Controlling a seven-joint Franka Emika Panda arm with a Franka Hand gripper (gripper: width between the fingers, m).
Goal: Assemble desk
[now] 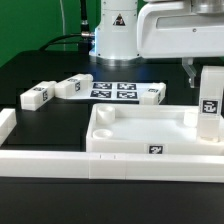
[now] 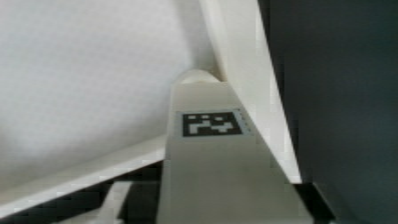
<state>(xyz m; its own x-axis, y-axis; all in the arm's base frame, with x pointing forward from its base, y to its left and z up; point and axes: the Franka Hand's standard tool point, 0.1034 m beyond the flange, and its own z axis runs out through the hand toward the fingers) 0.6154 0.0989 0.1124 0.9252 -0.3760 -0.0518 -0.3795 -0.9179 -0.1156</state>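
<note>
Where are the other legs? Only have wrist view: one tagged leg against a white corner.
Observer: Three spare legs lie flat on the table, beyond the tabletop.
Operator: This leg upright?
Observer: Yes, the leg stands upright at the tabletop's corner on the exterior view's right.
Operator: Anything in front?
Observer: A long low border wall runs along the tabletop's near side.

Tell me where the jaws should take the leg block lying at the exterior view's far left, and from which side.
Grip the leg block across its two long side faces, near mid-length, coming straight down from above. It lies flat on the table and nothing seems to press against either long side. The gripper appears to be holding the upright leg for now.
</note>
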